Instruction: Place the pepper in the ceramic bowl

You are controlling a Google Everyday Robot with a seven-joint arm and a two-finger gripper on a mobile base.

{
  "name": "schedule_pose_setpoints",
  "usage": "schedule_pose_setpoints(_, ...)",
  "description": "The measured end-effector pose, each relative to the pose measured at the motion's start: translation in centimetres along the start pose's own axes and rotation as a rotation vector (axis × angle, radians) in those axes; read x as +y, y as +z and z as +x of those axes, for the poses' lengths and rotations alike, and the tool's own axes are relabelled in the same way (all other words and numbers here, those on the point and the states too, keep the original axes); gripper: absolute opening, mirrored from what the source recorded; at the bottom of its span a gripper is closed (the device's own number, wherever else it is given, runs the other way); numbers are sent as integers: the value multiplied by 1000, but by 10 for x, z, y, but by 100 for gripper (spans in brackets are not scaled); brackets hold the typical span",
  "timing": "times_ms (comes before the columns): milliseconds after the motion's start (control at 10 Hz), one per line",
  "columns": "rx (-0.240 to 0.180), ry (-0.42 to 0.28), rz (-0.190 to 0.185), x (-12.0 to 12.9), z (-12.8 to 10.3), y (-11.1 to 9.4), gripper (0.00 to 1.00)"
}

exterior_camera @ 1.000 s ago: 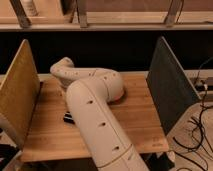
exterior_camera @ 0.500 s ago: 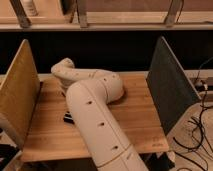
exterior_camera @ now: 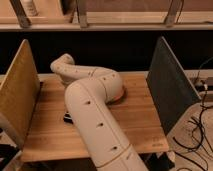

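My white arm [exterior_camera: 95, 115] rises from the bottom edge, bends at the table's middle and folds back to the left. It covers the middle of the wooden table [exterior_camera: 140, 125]. The gripper is hidden behind the arm, down over the left-middle of the table, and it is shut. Only a dark piece [exterior_camera: 67, 118] peeks out at the arm's left edge there. An orange sliver of the ceramic bowl [exterior_camera: 120, 95] shows just right of the elbow. The pepper is hidden, so I cannot tell whether it is held.
A tan upright panel [exterior_camera: 19, 95] walls the table's left side and a dark grey one [exterior_camera: 170, 90] the right. Black cables [exterior_camera: 197, 135] hang off the right. A shelf with metal posts [exterior_camera: 82, 15] runs along the back.
The arm keeps almost the same pose, its wrist end only slightly shifted. The hidden gripper has gone from open to shut.
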Motion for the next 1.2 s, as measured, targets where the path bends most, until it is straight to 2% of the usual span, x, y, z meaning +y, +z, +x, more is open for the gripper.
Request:
schedule_pose_setpoints(300,-24,63,94,-50,-6,-34,0)
schedule_pose_setpoints(500,-10,139,148,-87,10,-52,0)
schedule_pose_setpoints(700,38,243,187,-123,48,-64,0)
schedule_pose_setpoints(900,65,314,205,-143,75,-71,0)
schedule_pose_setpoints(1200,108,476,231,-174,140,-86,0)
